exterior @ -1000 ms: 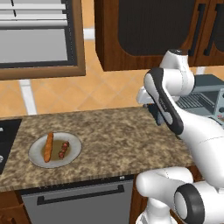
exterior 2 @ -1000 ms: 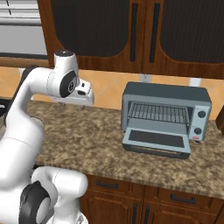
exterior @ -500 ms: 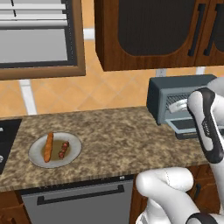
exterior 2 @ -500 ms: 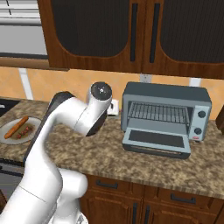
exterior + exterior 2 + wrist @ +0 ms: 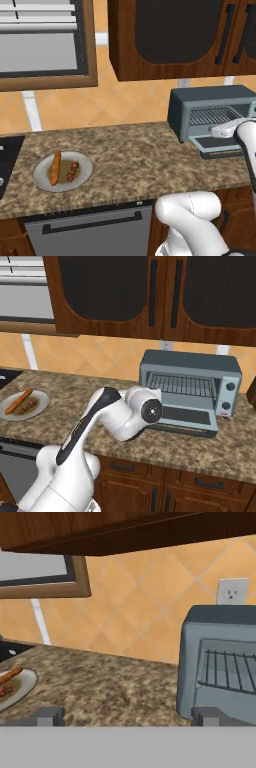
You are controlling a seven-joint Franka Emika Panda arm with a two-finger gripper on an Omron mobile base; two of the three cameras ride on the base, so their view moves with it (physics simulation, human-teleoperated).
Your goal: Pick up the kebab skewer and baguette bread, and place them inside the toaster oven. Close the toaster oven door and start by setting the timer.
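Observation:
The kebab skewer (image 5: 73, 171) and the baguette bread (image 5: 55, 168) lie side by side on a grey plate (image 5: 82, 161) at the counter's left; they also show as skewer (image 5: 31, 405) and baguette (image 5: 19, 401). The toaster oven (image 5: 200, 107) stands at the right with its door (image 5: 220, 145) dropped open and the wire rack showing. In the hand view my gripper (image 5: 127, 717) is open, its two fingertips (image 5: 50, 716) wide apart with nothing between them. It hovers low over the counter, with the toaster oven (image 5: 220, 662) to its right and the baguette (image 5: 10, 674) far left.
Dark wood cabinets (image 5: 175, 40) hang above the counter. A framed window (image 5: 45, 45) sits at the upper left. A wall outlet (image 5: 231, 591) is behind the oven. My bent arm (image 5: 125, 416) crosses in front of the oven door (image 5: 187, 418). A stovetop edge (image 5: 7, 160) borders the plate.
My arm has swung right and down toward the toaster oven, uncovering it in the left base view. The plate, skewer and baguette have not moved. The gripper has stayed open.

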